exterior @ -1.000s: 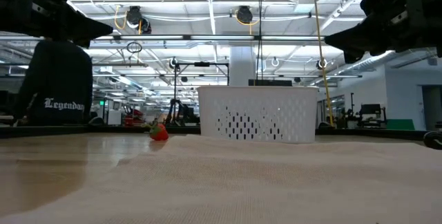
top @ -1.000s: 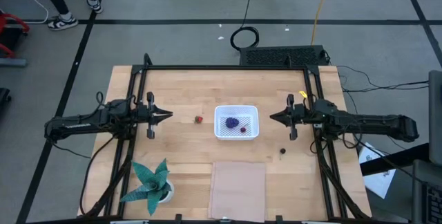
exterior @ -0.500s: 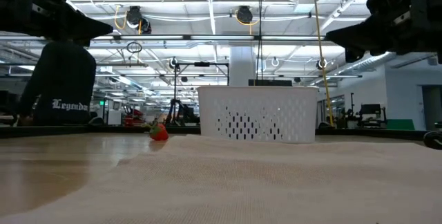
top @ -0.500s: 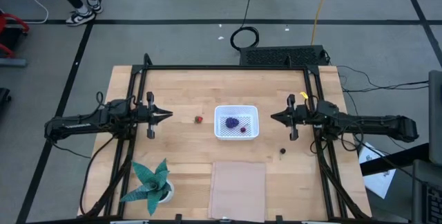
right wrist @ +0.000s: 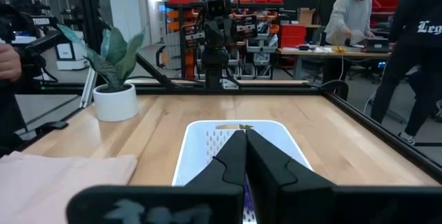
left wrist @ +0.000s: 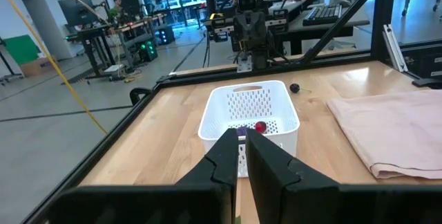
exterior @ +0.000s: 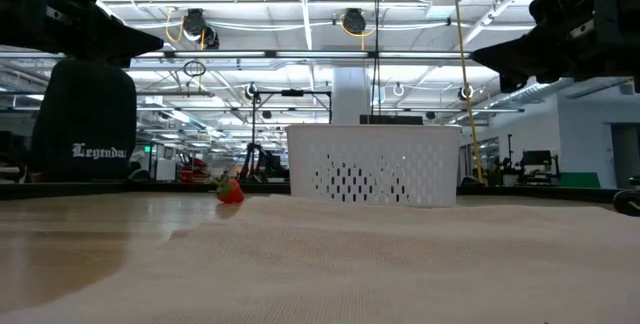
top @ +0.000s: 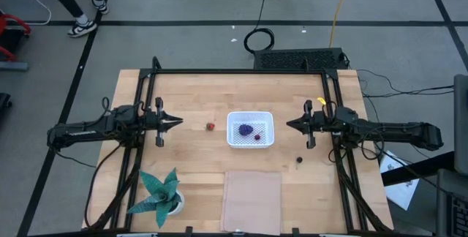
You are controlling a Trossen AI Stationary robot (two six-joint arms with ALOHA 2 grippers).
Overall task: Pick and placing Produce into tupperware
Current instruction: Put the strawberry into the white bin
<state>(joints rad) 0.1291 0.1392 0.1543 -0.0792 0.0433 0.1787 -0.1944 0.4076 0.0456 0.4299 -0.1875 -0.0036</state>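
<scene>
Nearest the table's front edge, the plant (top: pixel 157 192) and the pinkish cloth (top: pixel 252 189) are sitting untouched. Just beyond the cloth, one dark ball (top: pixel 299 159) is lying loose on the wood, near the right arm.

At mid-table the tupperware (top: pixel 250 114) is standing upright, mouth facing up. Being rectangular, it is showing a long axis running from side to side. It is already holding the purple lump (top: pixel 246 129) and a reddish ball (top: pixel 257 137). The red piece (top: pixel 210 126) is waiting outside, between the tupperware and the left gripper (top: pixel 178 122); which way it is pointing is too small to tell.

Over the last second nothing on the table is shifting; only a person beyond the table is walking. Both arms are hovering level, aimed at the tupperware from opposite sides, the right gripper (top: pixel 289 124) mirroring the left, each with fingers pressed together and carrying nothing. So the task seems to be pausing half done, with two pieces waiting.
</scene>
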